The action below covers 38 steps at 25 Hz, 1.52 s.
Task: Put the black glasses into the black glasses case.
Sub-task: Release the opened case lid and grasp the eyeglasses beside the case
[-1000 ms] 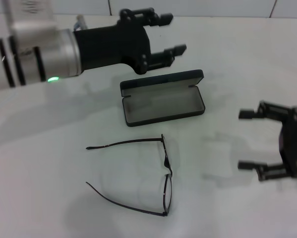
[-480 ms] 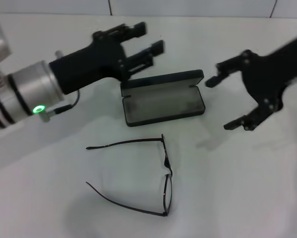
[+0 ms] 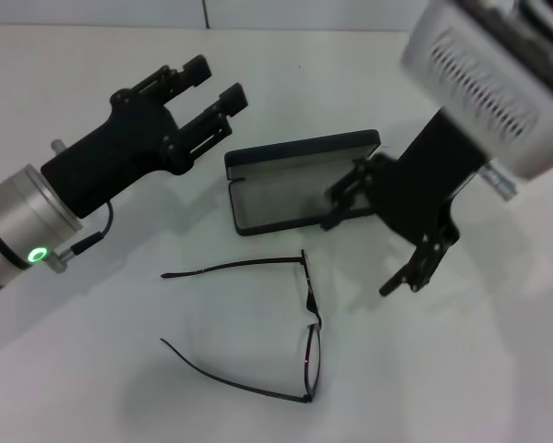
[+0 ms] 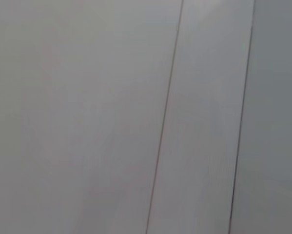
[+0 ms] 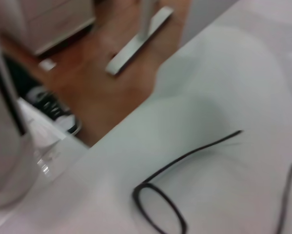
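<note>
Right gripper [image 3: 373, 242] hangs low over the table [image 3: 461, 369], just right of the case [image 3: 304, 185]; one finger overlaps the case's right end in head view, the other sits lower toward the near side. Fingers spread wide, nothing btwn them. Its big grey wrist housing fills the upper right corner of head view.

Left gripper [image 3: 207, 92] is up at the far left of the case, fingers apart w/ a gap, holding nothing, pointing toward the far right. Silver forearm w/ a green light runs off the left edge.

Table is plain white, takes up nearly all of head view.

Case lies open near the middle, lid tipped back on the far side, grey lining showing, empty.

Glasses [image 3: 310, 305] lie on the table on the near side of the case, apart from it, not touched by either gripper. Temples unfolded and pointing left, lenses on the right. Right wrist view shows one lens rim [image 5: 158, 207] and a temple on the white surface, blurred. Left wrist view shows only pale panels.
</note>
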Motion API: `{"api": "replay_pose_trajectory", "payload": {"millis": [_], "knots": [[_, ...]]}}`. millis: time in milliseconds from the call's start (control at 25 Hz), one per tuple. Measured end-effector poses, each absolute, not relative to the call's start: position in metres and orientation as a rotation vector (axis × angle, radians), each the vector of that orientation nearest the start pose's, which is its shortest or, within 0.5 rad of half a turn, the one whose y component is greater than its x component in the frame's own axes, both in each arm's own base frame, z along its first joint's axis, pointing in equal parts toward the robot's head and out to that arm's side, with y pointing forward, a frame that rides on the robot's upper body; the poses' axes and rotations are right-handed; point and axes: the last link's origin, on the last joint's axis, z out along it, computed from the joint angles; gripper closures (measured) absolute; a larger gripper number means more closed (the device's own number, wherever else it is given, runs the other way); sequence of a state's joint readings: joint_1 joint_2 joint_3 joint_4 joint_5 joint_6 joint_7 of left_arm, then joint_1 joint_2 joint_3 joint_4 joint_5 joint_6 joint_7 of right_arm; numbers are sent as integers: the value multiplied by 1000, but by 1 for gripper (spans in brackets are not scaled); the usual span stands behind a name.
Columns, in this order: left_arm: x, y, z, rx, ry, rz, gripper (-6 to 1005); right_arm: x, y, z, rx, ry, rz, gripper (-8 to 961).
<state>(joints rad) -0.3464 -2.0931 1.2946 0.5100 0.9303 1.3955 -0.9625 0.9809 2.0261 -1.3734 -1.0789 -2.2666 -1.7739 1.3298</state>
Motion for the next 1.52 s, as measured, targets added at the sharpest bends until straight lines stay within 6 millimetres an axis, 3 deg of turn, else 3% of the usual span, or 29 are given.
{"api": "replay_pose_trajectory", "payload": {"millis": [320,840,1520], "knots": [[-244,316,-27,-2266,-470,-1193,372,77,348,-58,-3078,-1240,-540,154],[-239,319,-33,-2294,-481,-1197,373,73,326,-83,-2997,-1482,-614,160],[-247,312,-38,-2293,-541,-1191,373,80,318,-110,-2900,-1610,-697,217]]}}
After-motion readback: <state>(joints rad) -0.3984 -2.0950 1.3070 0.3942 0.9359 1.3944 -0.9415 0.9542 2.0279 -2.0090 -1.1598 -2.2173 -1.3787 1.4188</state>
